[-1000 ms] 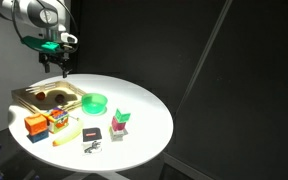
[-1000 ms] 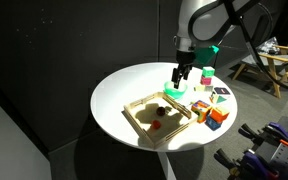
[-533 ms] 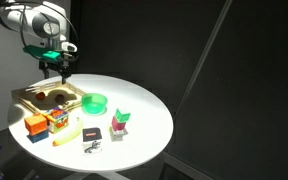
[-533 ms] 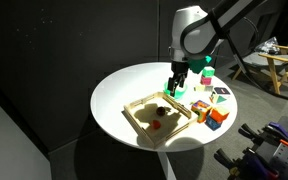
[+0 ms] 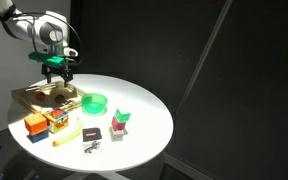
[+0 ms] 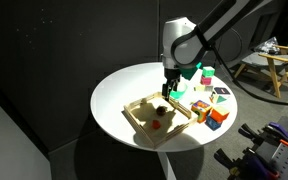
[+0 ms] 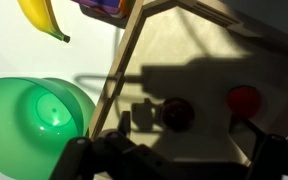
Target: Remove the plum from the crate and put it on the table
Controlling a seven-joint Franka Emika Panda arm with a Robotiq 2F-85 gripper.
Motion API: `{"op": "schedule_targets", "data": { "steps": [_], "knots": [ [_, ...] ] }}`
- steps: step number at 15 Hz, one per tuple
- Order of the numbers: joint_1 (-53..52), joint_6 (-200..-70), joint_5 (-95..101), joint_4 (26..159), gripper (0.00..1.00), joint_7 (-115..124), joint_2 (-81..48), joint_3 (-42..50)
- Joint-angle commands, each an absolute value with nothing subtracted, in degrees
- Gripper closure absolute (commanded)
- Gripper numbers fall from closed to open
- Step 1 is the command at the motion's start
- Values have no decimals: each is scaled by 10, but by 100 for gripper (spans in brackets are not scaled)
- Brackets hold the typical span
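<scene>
The plum (image 7: 177, 113) is a small dark maroon ball lying inside the light wood crate (image 7: 134, 45), in my shadow. It also shows in an exterior view (image 6: 161, 109). The crate (image 5: 29, 97) (image 6: 142, 122) sits on the round white table (image 5: 134, 100) (image 6: 134, 85). My gripper (image 7: 174, 168) (image 5: 57, 74) (image 6: 168, 88) hangs open and empty just above the crate, over the plum, with a finger on each side of it in the wrist view.
A brighter red-orange fruit (image 7: 245, 98) (image 6: 156, 124) lies in the crate beside the plum. A green bowl (image 7: 34, 120) (image 5: 94, 102) stands just outside the crate rim. A banana (image 7: 42, 18) (image 5: 66, 133), an orange box (image 5: 34, 124) and small blocks (image 5: 120, 122) lie nearby.
My gripper has come down and moved in over the crate, toward the plum. Nothing on the table has moved.
</scene>
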State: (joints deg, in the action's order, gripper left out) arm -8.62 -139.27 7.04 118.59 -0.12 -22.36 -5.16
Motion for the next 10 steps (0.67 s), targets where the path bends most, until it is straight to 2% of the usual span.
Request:
{"op": "schedule_targets", "data": {
  "steps": [1,10],
  "knots": [
    [-99,-1390,91,1145,0,17,-263,-42],
    [-103,-1395,78,1106,0,4,-318,-46]
  ]
}}
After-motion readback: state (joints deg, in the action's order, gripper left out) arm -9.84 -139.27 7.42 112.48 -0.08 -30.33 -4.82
